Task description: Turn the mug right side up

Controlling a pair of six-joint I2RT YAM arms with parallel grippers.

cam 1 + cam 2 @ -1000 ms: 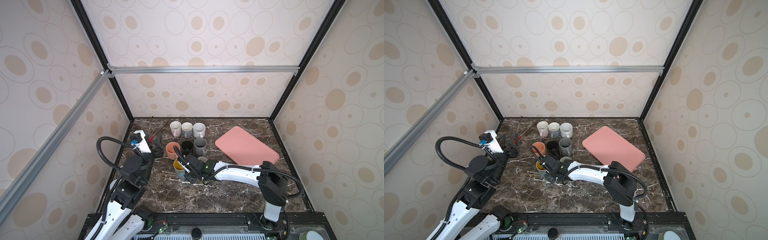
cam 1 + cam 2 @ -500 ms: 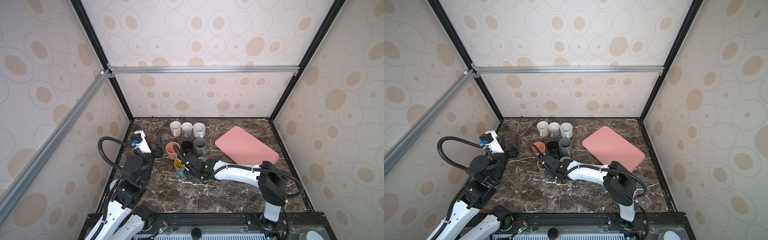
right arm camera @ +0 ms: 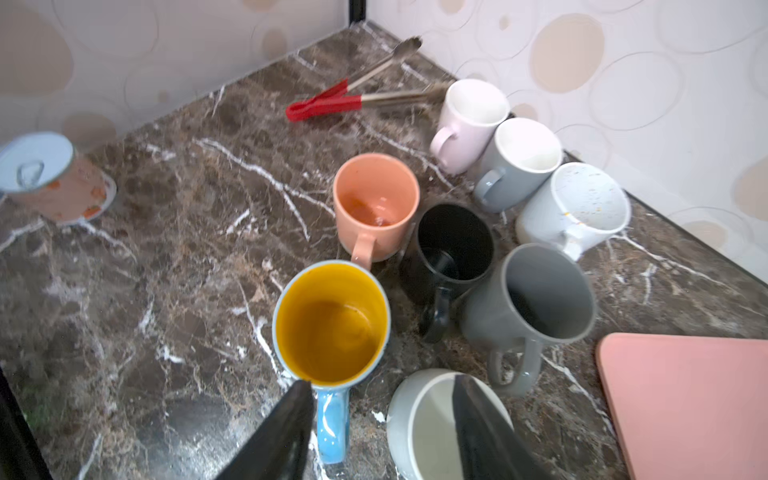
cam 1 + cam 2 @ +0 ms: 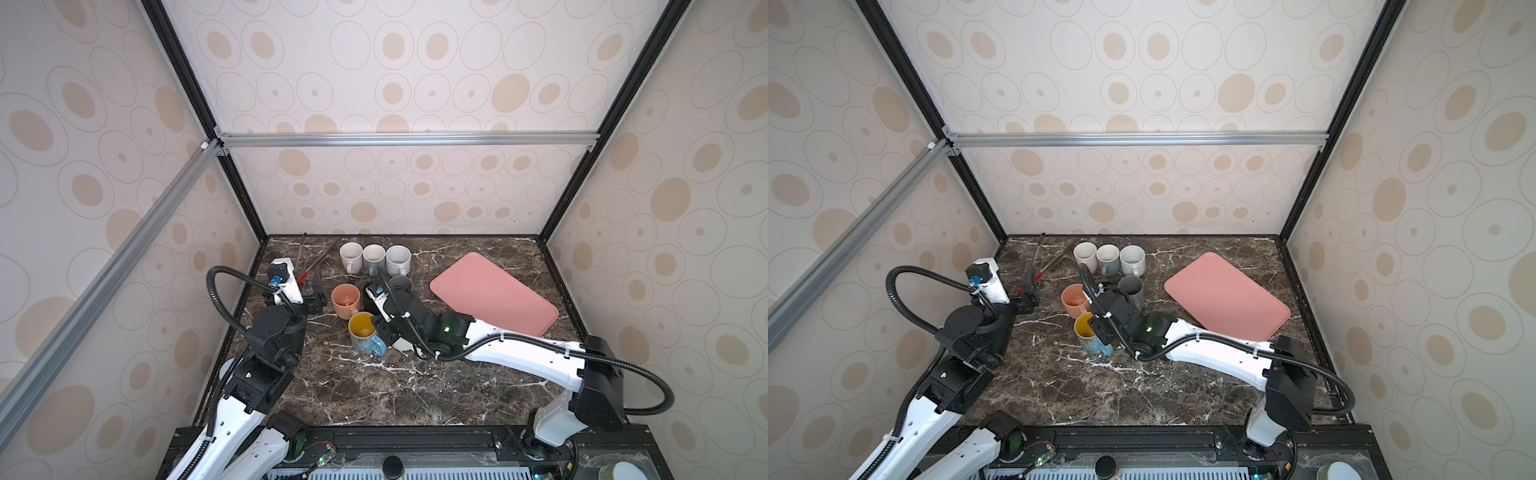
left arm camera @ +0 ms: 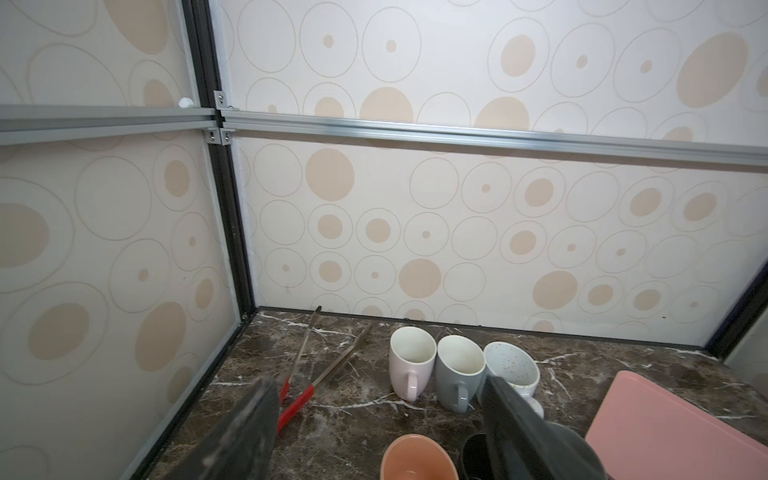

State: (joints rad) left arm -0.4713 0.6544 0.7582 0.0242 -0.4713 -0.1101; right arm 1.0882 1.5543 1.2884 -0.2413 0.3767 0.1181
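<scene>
right gripper (image 3: 380, 384): jaws parted, gripping nothing. handle (image 3: 332, 419) of the blue mug (image 3: 332, 324) sits in the gap, one finger just beside it, the other over a white-grey mug (image 3: 403, 419). blue mug upright, yellow inside facing up, left of centre on the tabletop (image 4: 374, 395), at the front of the mug cluster. left gripper (image 5: 380, 386): wide open, empty, toward the left edge near the red tongs (image 3: 324, 106).

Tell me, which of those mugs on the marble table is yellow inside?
The blue ceramic mug standing upright beside the peach ceramic mug. Its inside is mustard yellow; the others show white, peach, black or grey.
</scene>
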